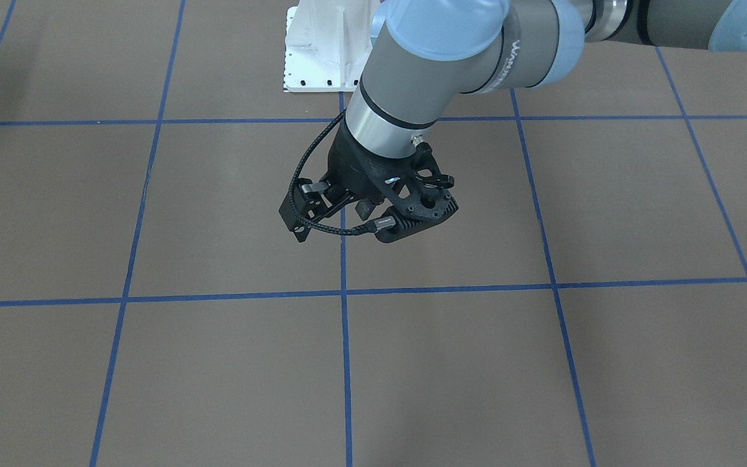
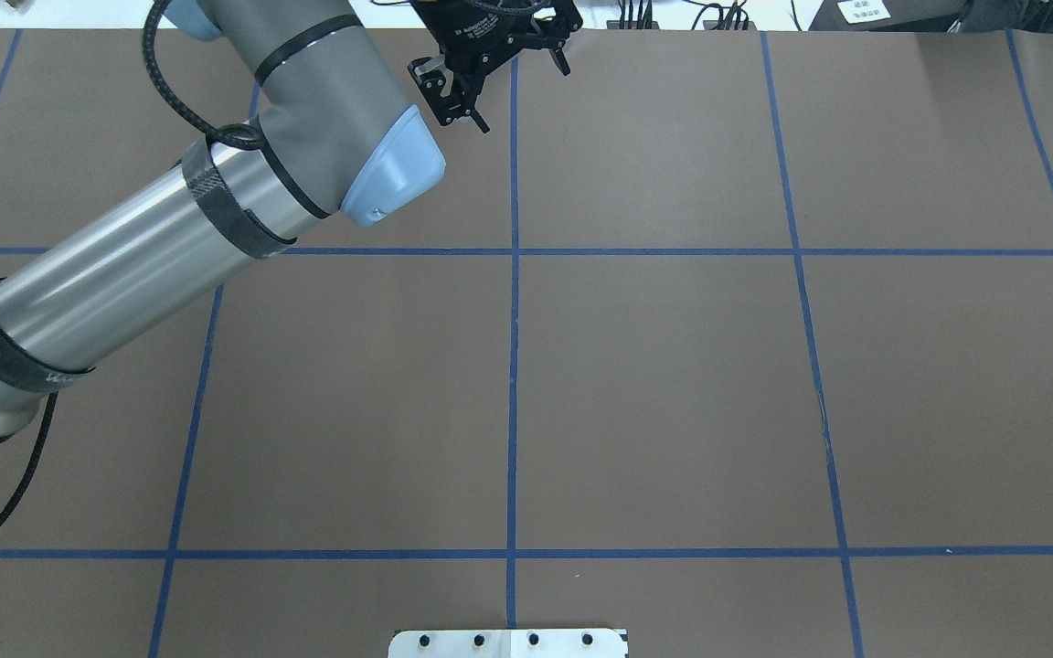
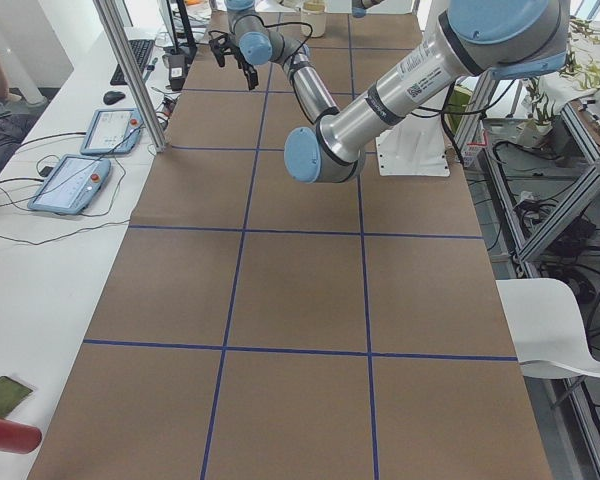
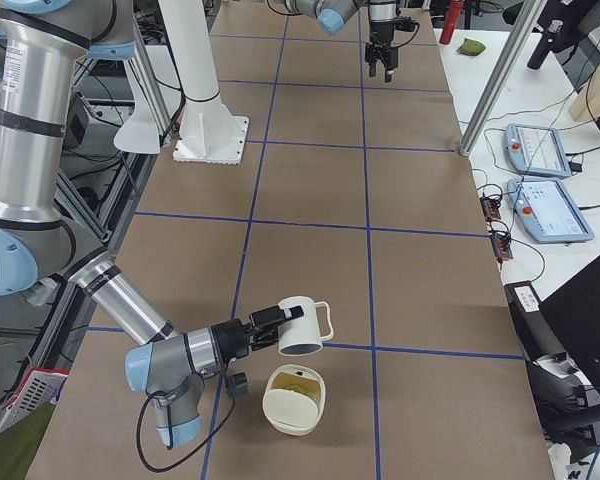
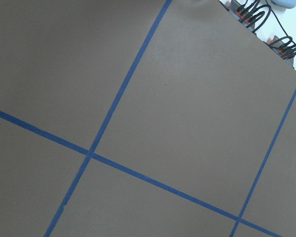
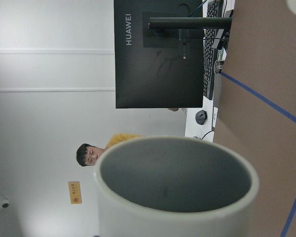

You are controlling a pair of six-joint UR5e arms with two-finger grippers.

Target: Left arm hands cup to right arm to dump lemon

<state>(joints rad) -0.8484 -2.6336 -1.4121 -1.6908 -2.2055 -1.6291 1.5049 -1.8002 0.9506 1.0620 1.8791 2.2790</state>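
Note:
The right arm's gripper (image 4: pixel 265 335) shows only in the exterior right view, at the near end of the table. The white cup (image 4: pixel 302 328) sits at its fingertips, tipped on its side in the air with its mouth facing down the table. The gripper is shut on the cup. The cup's greyish inside (image 6: pixel 175 173) is empty in the right wrist view. A white tub with a yellowish-tan inside stands just under the cup. The left gripper (image 1: pixel 331 211) hangs open and empty over the far middle of the table; it also shows in the overhead view (image 2: pixel 499 87).
The white base plate (image 1: pixel 321 52) stands at the robot's side of the table. Two teach pendants (image 4: pixel 535 150) and a metal post (image 4: pixel 500 80) are on the operators' side. A monitor (image 6: pixel 158 54) and a person (image 6: pixel 96 153) are beyond the table.

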